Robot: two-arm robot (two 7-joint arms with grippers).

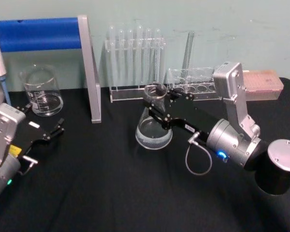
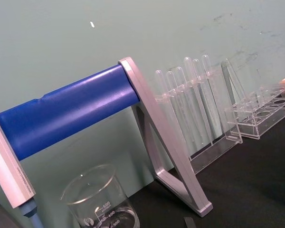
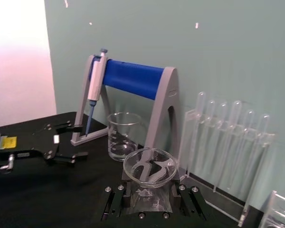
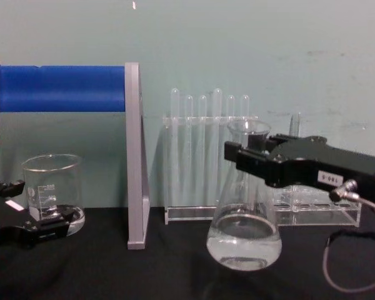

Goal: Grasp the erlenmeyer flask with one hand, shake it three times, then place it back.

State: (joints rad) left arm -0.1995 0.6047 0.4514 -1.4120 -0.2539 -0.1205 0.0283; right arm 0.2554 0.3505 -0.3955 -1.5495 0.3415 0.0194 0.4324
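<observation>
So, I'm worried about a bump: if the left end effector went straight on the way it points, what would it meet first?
Probably the pipette stand's grey leg, roughly dead ahead of the open left end effector. The beaker sits just beside that line, and depth is unclear.

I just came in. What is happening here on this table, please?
The right gripper has its two fingers shut around the neck of the erlenmeyer flask. The flask is upright near the middle of the black table and holds a little clear liquid. I cannot tell whether its base is on the table or slightly lifted. The left gripper is open and holds nothing, low at the left side near the beaker.
</observation>
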